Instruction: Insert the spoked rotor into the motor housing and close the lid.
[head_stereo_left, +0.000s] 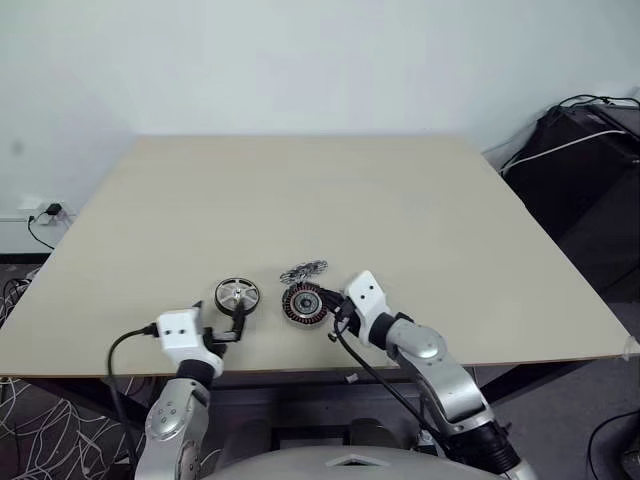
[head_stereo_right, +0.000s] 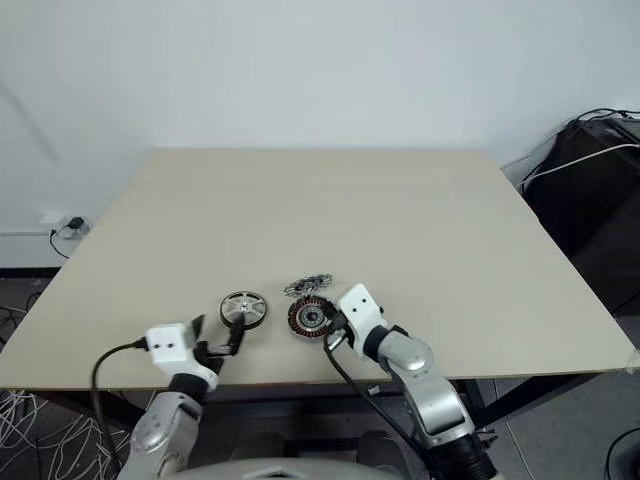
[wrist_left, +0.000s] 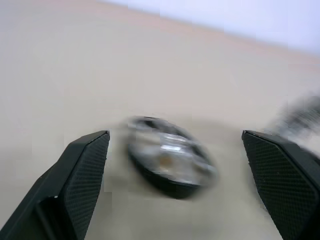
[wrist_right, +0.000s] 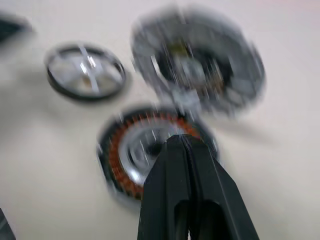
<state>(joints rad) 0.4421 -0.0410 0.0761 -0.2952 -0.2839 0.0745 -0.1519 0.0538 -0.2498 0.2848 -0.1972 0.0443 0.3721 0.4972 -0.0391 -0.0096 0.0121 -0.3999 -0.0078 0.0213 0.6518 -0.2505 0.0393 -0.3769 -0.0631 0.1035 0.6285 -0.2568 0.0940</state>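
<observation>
Rotor first: the spoked rotor (head_stereo_left: 237, 295) lies flat on the pale surface (head_stereo_left: 330, 200), near its front edge, and directly ahead of the left gripper (head_stereo_left: 232, 331). In the left wrist view the silver disc (wrist_left: 170, 162) sits between the two black fingers (wrist_left: 82, 172), a little beyond their tips and somewhat closer to one finger than to the other. This gripper stands wide apart and holds nothing. The rotor is round, so it has no long axis to align with; I judge that the left gripper only needs to go forward and slightly down before it can close across the rim.

The motor housing (head_stereo_left: 304, 303), with its ring of copper windings, lies just beside the rotor on the right side, apart from it. The right gripper (head_stereo_left: 335, 317) is closed, fingers pressed together and holding nothing, and its tip (wrist_right: 182, 145) is over or against the near edge of the housing (wrist_right: 150, 150); whether it really touches, I cannot tell. So the left arm is nearer to the rotor and the right arm is nearer to the housing.

A third part, a silver openwork disc (head_stereo_left: 303, 271), which is probably the lid, lies just behind the housing, further from the robot.

No brand, label or writing can be read on any part.
</observation>
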